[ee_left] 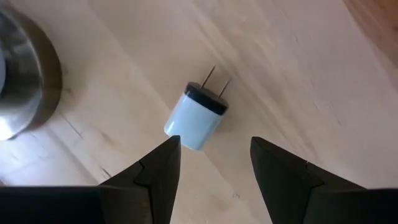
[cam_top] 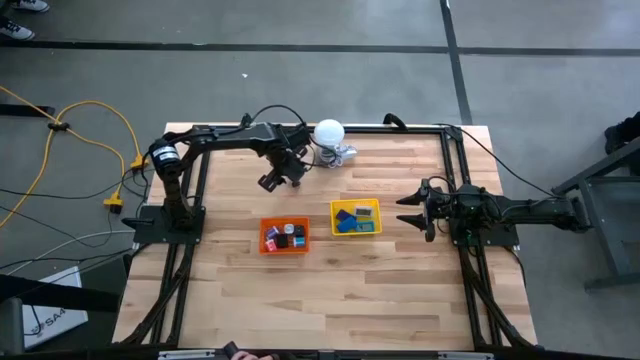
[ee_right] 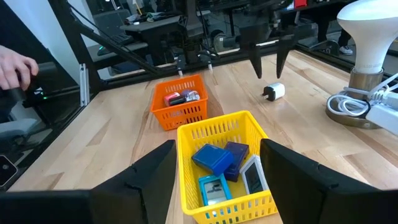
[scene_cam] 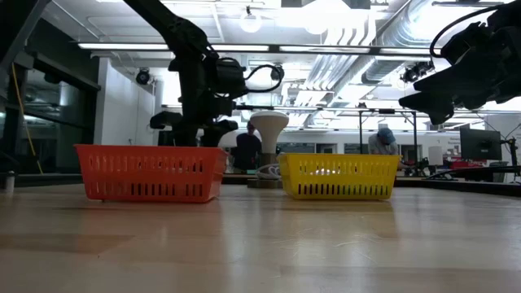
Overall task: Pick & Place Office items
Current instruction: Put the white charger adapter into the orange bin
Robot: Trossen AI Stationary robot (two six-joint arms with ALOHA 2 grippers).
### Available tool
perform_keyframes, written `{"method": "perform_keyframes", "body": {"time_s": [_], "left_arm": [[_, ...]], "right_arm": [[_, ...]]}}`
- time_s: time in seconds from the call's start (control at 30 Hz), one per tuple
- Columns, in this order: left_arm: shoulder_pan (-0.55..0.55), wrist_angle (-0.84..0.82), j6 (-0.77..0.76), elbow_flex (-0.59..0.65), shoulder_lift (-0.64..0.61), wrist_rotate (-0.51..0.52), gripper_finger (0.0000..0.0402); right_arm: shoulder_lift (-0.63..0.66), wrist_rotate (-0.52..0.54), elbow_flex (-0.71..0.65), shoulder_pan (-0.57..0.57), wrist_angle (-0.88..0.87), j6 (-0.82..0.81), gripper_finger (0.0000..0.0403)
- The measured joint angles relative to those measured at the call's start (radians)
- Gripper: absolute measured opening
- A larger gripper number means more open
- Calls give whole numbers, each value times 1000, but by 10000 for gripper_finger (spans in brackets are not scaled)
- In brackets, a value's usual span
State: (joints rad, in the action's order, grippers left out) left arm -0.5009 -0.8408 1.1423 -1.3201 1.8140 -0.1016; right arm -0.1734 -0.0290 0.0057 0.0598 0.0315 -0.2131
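A small white plug adapter [ee_left: 196, 118] with a black face and two prongs lies on its side on the wooden table, near the lamp's metal base [ee_left: 25, 74]. My left gripper [ee_left: 214, 148] hangs open just above it, pointing down, one finger on either side, touching nothing; the right wrist view shows the plug [ee_right: 273, 91] below those fingers [ee_right: 268, 62]. The orange tray [cam_top: 285, 236] holds small red, black and blue bits. The yellow tray [cam_top: 356, 216] holds flat blue, teal and grey blocks. My right gripper [ee_right: 217, 149] waits open, raised to the right of the yellow tray [ee_right: 227, 158].
A white ball lamp [cam_top: 330, 133] on a metallic base with a coiled cord stands at the far middle of the table, close to the left gripper [cam_top: 283, 178]. A person's hand [ee_right: 15, 65] shows beyond the table's edge. Bare wood lies along the near side.
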Motion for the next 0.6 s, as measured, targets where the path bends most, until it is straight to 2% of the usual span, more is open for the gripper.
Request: {"method": "perform_keyframes", "body": {"time_s": [0.23,0.6], "left_arm": [[43,28,64,0,0,93,186],[53,63,100,-1,33,121,186]], "right_arm": [[0,0,0,0,0,0,220],[0,0,0,0,0,0,220]]}}
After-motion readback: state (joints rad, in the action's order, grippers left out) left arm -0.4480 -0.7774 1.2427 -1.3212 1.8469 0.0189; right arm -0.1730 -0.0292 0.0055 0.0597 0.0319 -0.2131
